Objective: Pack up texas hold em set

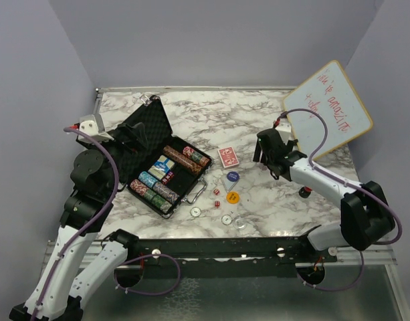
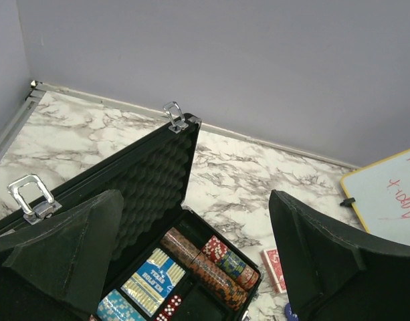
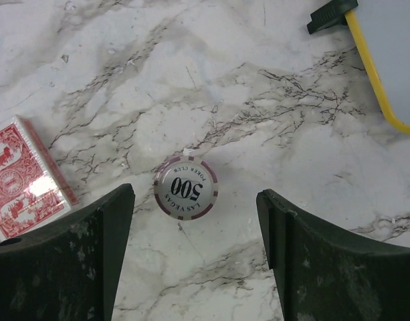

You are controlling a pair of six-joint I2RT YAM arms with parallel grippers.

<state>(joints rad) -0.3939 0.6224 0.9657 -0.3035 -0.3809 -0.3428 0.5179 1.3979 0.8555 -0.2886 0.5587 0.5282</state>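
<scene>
Two arms, both end effectors empty. At the left, the left end effector (image 2: 194,200) hovers above the open case (image 2: 151,177) with its jaws wide apart and nothing between them. The case sits left of centre on the desk (image 1: 238,120), foam-lined lid propped toward the far left. The tray already holds chip stacks (image 1: 184,157) and a blue deck (image 2: 151,277).

Loose on the desk just right of the case are a red deck (image 1: 228,157), a blue button (image 1: 231,177), an orange button (image 1: 233,197) and red dice (image 1: 217,192).

Key relation: a single chip (image 3: 186,187) lies flat on the desk directly under the right end effector (image 3: 194,194). In the wrist view it sits between the two fingers, a touch closer to the left one. The jaws stand apart and are not touching it. The chip is round, so no long axis to line up with. The red deck lies just left of that finger, apart from the chip.

The right arm is clearly nearer, so the pick is probably its job: straight down, close, then carry left to the case, which is well apart from here. A thin flat chip may slip on the smooth top.

At the far right a whiteboard (image 1: 328,107) leans at the desk edge. The surface is white marble-pattern, with plain lilac walls around.
</scene>
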